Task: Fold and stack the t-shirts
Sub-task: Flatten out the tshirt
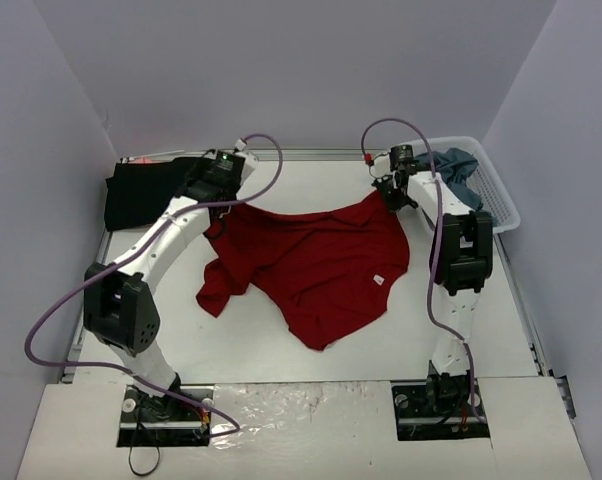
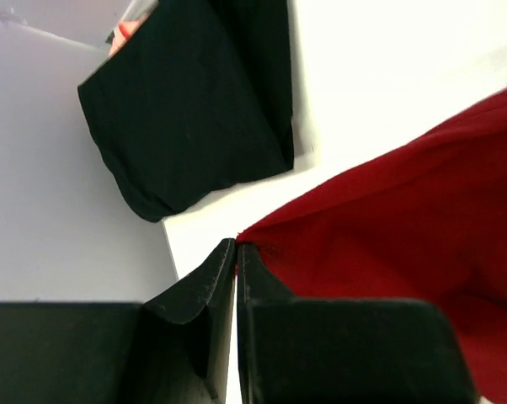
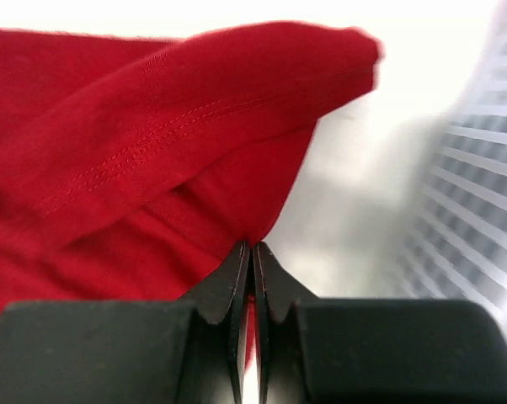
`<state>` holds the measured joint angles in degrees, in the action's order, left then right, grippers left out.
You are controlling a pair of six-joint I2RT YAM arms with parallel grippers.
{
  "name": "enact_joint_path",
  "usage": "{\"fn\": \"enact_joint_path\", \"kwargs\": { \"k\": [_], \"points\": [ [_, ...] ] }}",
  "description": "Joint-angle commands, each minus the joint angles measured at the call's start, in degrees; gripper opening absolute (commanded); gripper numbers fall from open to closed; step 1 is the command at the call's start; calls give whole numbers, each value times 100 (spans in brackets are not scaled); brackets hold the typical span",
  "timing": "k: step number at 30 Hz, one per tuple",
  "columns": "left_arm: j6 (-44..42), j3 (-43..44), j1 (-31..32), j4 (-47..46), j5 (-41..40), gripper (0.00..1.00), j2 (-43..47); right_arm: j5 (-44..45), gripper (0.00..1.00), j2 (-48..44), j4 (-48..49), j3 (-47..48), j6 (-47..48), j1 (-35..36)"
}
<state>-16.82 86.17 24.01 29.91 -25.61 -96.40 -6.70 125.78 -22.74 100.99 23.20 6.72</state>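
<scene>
- Pinching the far left edge of the dark red t-shirt, the left gripper has its jaws clenched together, and a corner of red cloth meets them right at the tips.
- The right gripper is also clamped tight on the dark red t-shirt, at its far right edge. A sliver of red cloth runs down between the two fingers, and a stitched hem folds over just above them.
- The dark red t-shirt lies mid-table, spread between the two grippers. Its far edge is drawn across from one to the other, and its near part sags to a point towards the arm bases. One sleeve is bunched at the near left, and a small white label shows on the right half.
- The black t-shirt sits flat in the table's far left corner, just behind the left gripper. It lies close to the red cloth but apart from it, with a strip of bare white table between them.
- The white basket stands at the far right edge, just beside the right gripper, with its lattice wall blurred in the right wrist view.
- A blue-grey t-shirt is heaped inside the basket, slumped against its left rim behind the right arm's wrist.
- A purple cable loops out from the left arm over the table's left side.
</scene>
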Motion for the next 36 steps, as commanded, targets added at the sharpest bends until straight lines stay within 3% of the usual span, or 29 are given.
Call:
{"fn": "enact_joint_path", "kwargs": {
  "k": [1,6,10,13,23,27,31,36],
  "points": [
    [293,777,-326,401,484,2,-1,248,0,-966,-204,526,-52,-39],
    [372,1752,-616,795,767,2,-186,318,0,-1265,-222,1474,-272,-101],
    [425,2290,-713,1104,899,2,24,187,0,-1835,-213,1608,-430,-145],
    [372,2220,-713,1341,1101,3,498,116,0,-2565,-213,1180,-466,-162],
    [171,841,-722,1439,1479,2,3071,-139,0,-5623,-213,-772,-650,-154],
    [39,874,-722,1474,1506,2,3636,37,0,-6572,-231,-1020,-712,-154],
    [3,1340,-722,1483,1559,2,3725,256,0,-6794,-213,-889,-712,-162],
    [-137,1535,-722,1264,1304,2,3339,397,0,-6190,-108,-423,-624,-154]
  ]
}}
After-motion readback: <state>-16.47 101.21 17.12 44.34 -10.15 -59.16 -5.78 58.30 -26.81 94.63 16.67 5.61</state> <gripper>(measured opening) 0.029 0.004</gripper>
